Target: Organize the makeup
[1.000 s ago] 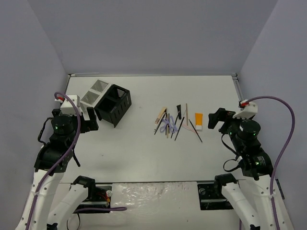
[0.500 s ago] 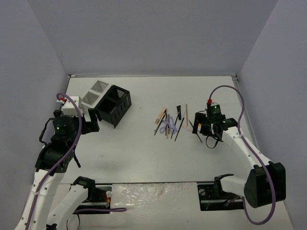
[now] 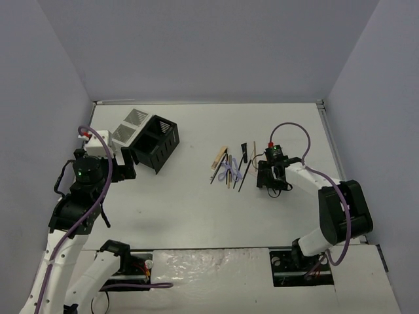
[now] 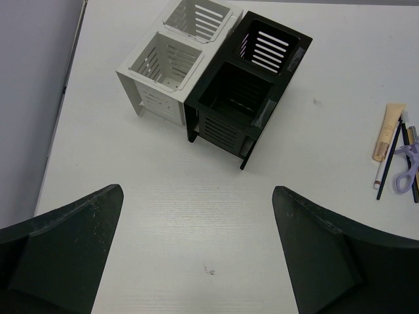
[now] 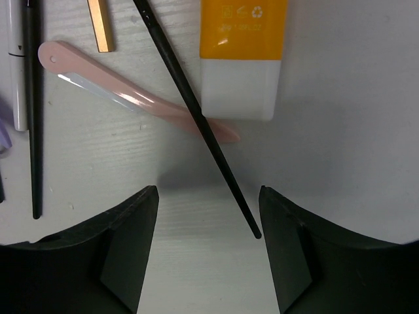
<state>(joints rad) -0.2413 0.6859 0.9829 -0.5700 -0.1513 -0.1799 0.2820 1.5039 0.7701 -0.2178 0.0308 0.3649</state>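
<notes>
A black pencil point(image 5: 221, 163) lies across a pink stick point(image 5: 131, 98) beside the orange tube point(image 5: 243, 39).

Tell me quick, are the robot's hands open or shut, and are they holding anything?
Left gripper: open, holding nothing.
Right gripper: open, over the black pencil, not gripping it.

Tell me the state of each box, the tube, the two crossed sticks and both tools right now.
White box: open side up, both compartments empty.
Black box: open side up, touching the white box, both compartments empty.
Orange tube: lying flat, white cap on.
Pink stick: lying flat, under the black pencil.
Black pencil: lying across the pink stick's end.
Left tool: open, holding nothing.
Right tool: open, jaws either side of the black pencil's tip, not gripping.
</notes>
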